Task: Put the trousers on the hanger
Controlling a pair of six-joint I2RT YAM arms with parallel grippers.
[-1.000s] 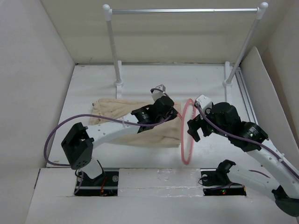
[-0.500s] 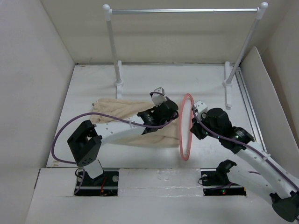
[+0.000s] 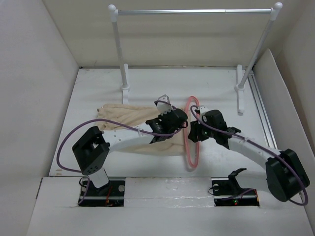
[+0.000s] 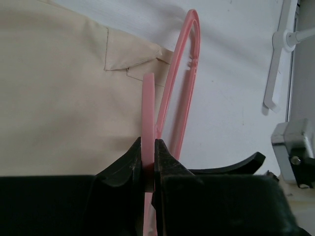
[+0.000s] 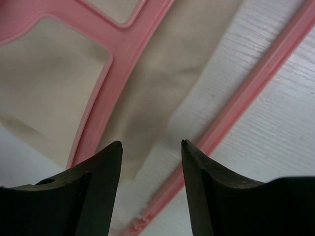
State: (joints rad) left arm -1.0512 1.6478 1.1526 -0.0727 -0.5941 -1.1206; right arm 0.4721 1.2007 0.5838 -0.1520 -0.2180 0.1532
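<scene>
The beige trousers (image 3: 118, 115) lie flat on the white table, mostly under my left arm; they also show in the left wrist view (image 4: 59, 98) with a small patch pocket (image 4: 129, 53). The pink hanger (image 3: 189, 147) stands on edge at their right end. My left gripper (image 3: 182, 119) is shut on a thin part of the hanger (image 4: 147, 142); the hanger's frame (image 4: 183, 69) reaches away beyond it. My right gripper (image 3: 194, 133) is open and empty (image 5: 151, 143), just above the hanger (image 5: 129, 46) and a trouser edge (image 5: 162, 78).
A clothes rail with white posts (image 3: 118, 49) and a silver bar (image 3: 194, 11) stands at the back; one foot of it shows in the left wrist view (image 4: 273, 93). White walls close in the sides, with a leaning board (image 3: 275, 83) at the right.
My right arm has stretched out lower and to the left, and its gripper now stands open off the hanger. The hanger has moved left. My left gripper has stayed by the hanger.
</scene>
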